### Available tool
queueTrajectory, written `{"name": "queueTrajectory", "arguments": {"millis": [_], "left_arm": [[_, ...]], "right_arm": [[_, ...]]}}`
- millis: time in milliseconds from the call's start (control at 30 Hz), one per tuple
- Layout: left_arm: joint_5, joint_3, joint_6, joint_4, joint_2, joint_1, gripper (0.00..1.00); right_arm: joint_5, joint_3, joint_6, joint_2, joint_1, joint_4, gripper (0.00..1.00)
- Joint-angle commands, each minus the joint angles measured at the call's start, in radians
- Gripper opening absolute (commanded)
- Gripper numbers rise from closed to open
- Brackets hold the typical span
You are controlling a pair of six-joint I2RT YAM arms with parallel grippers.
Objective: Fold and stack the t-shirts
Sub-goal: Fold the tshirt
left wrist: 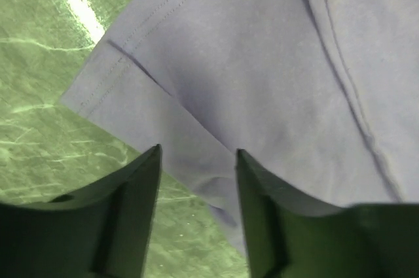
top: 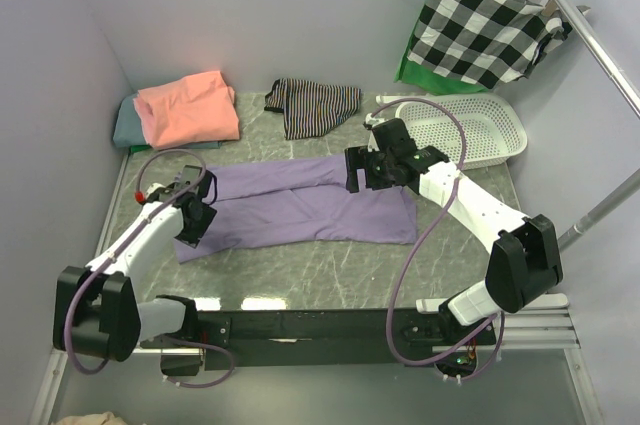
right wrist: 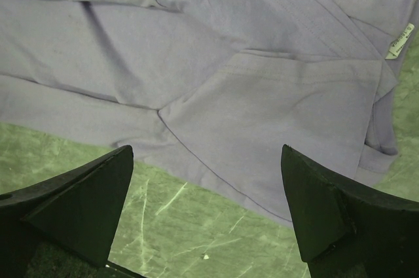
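I am looking down on a green marbled table (top: 330, 265). The lavender t-shirt (top: 300, 207) is lying across its middle as a long band, already narrowed lengthwise, with the sleeves turned in. In the far left corner the salmon-pink t-shirt (top: 188, 107) is sitting folded on top of the grey-teal t-shirt (top: 125, 125); I am judging that pile to be the stack this one must join.

My left gripper (left wrist: 198, 150) is hovering over the left end of the lavender band. Its jaws are standing apart and are pinching nothing, with a stitched hem corner (left wrist: 85, 98) just beyond them. My right gripper (right wrist: 206, 150) is hanging over the near edge of the opposite end, released to its full width, and it too is holding nothing. A small white label (right wrist: 400, 41) is showing at that end.

To fold well, I am thinking each gripper should come down on an edge and catch every layer there, not only the top one. Both ends should lift together so the band is not twisting. One end should then be carried over the other with the edges meeting squarely. A grip on a single layer would probably be pulling the earlier folds open.
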Motion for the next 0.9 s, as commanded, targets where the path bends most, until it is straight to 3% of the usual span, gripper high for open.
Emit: {"name": "queueTrajectory", "arguments": {"millis": [0,533,733,867], "left_arm": [[0.022,-0.022,0.008,0.032,0.034,0.004,0.59],[0.045,-0.054,0.02,0.109,0.127,0.004,0.44],[0.053,-0.057,0.027,0.124,0.138,0.004,0.34],[0.06,-0.056,0.033,0.134,0.152,0.004,0.16]], "right_arm": [[0.001,0.023,-0.014,0.012,-0.003,0.005,0.99],[0.01,0.026,-0.02,0.023,-0.006,-0.003,0.99],[0.007,0.024,-0.023,0.029,-0.005,-0.006,1.0],[0.009,0.024,-0.023,0.029,-0.006,-0.006,0.99]]}}
